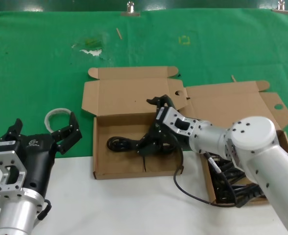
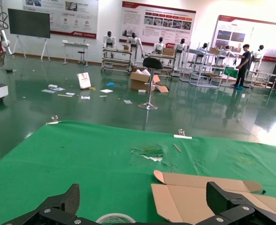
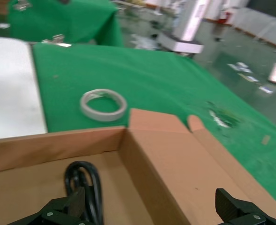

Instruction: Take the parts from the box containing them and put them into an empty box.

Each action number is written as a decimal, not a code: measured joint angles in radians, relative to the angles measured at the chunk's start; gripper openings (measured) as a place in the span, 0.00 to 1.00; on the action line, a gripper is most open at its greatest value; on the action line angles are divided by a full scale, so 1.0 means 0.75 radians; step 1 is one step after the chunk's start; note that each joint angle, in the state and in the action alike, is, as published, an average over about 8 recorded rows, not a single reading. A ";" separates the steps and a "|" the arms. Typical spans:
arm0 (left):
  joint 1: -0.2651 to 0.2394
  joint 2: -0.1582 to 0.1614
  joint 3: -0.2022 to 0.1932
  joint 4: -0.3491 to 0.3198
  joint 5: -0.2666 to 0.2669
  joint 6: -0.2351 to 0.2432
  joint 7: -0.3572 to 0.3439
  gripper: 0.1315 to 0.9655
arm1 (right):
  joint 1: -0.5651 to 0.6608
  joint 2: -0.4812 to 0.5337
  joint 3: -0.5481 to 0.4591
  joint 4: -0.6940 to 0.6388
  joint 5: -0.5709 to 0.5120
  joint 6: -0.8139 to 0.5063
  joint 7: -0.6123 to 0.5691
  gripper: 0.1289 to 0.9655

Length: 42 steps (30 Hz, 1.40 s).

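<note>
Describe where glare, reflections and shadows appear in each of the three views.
Left wrist view: the glossy hall floor mirrors the lit banners, with glare at the top right. Right wrist view: the white pillar is washed out by light. Head view: even light, no glare on the green cloth, and only faint shadows.

A green cloth [image 1: 36, 58] covers the far part of the worktop, and a bare white surface [image 1: 109, 205] runs along its near edge. A white roll of tape [image 1: 56, 115] lies on the cloth towards the left edge. Three metal clips [image 1: 131, 8] grip the cloth's far edge.
</note>
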 joint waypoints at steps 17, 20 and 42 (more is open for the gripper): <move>0.000 0.000 0.000 0.000 0.000 0.000 0.000 1.00 | -0.384 0.090 0.177 0.470 0.137 0.294 0.172 1.00; 0.000 0.000 0.000 0.000 0.000 0.000 0.000 1.00 | -0.451 0.106 0.208 0.553 0.162 0.347 0.202 1.00; 0.000 0.000 0.000 0.000 0.000 0.000 0.000 1.00 | -0.946 0.223 0.436 1.159 0.339 0.727 0.423 1.00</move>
